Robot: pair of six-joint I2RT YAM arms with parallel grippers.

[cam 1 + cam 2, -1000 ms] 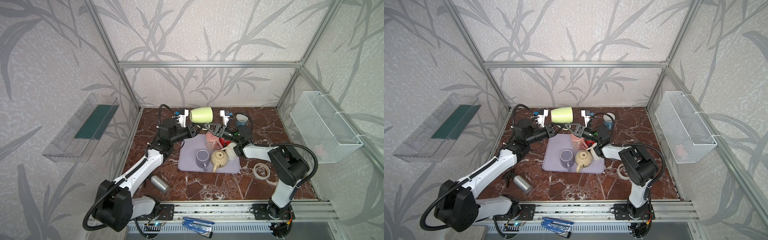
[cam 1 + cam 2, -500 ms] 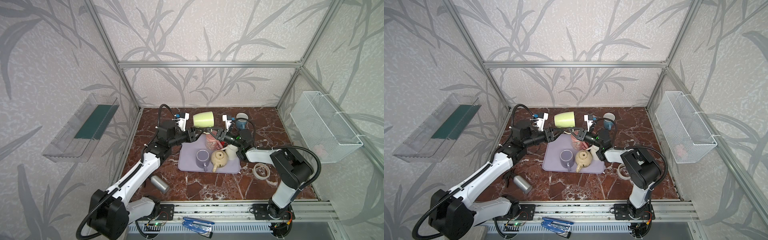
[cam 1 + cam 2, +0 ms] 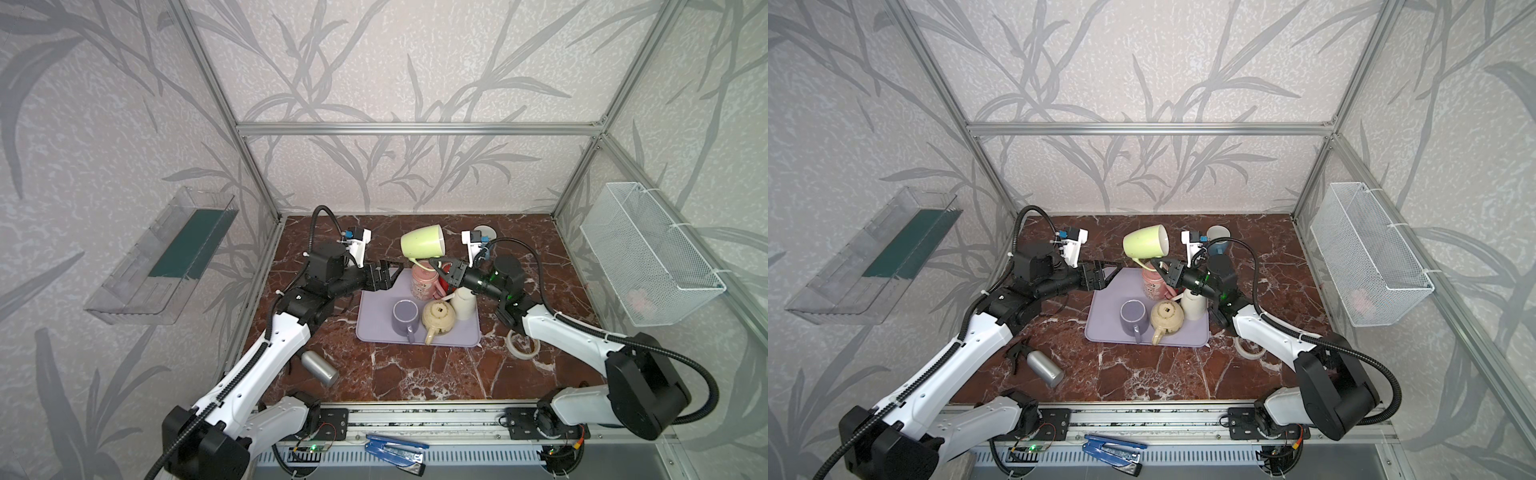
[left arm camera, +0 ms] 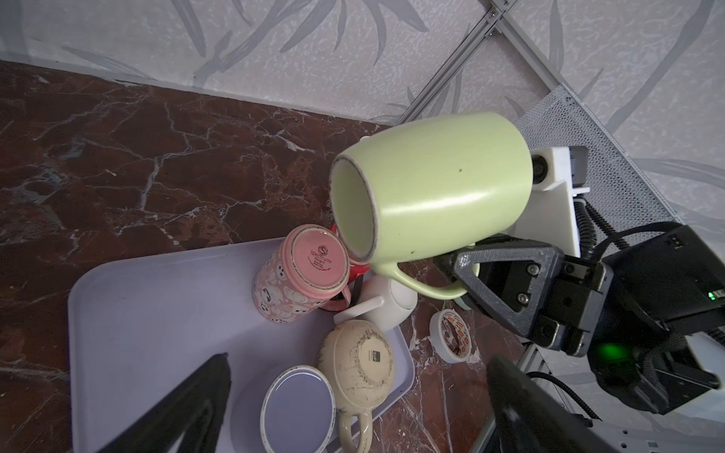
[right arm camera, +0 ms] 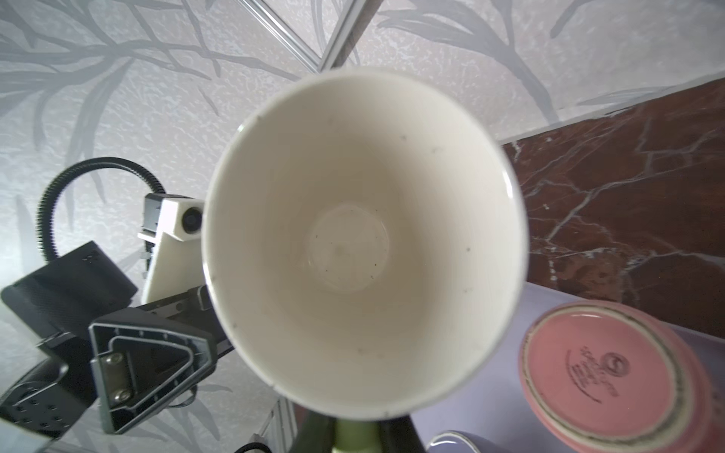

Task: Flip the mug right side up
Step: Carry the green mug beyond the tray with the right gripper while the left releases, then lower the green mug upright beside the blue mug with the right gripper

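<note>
Nearest the front rail lies a blue stapler (image 3: 395, 446). Beyond it, on the marble surface (image 3: 415, 374), rest a silver can (image 3: 319, 368) and a tape roll (image 3: 523, 345). Farther back, a lilac tray (image 3: 374, 324) carries a purple mug (image 3: 405, 312), a beige teapot (image 3: 438, 318) and an upturned pink mug (image 3: 423, 282). Above the tray's far edge the green mug (image 3: 423, 247) hangs on its side, handle down, its mouth toward the right arm. The right end effector (image 3: 435, 262) is clamped on that handle. The left end effector (image 3: 390, 272) gapes wide near the mug, holding nothing.
</note>
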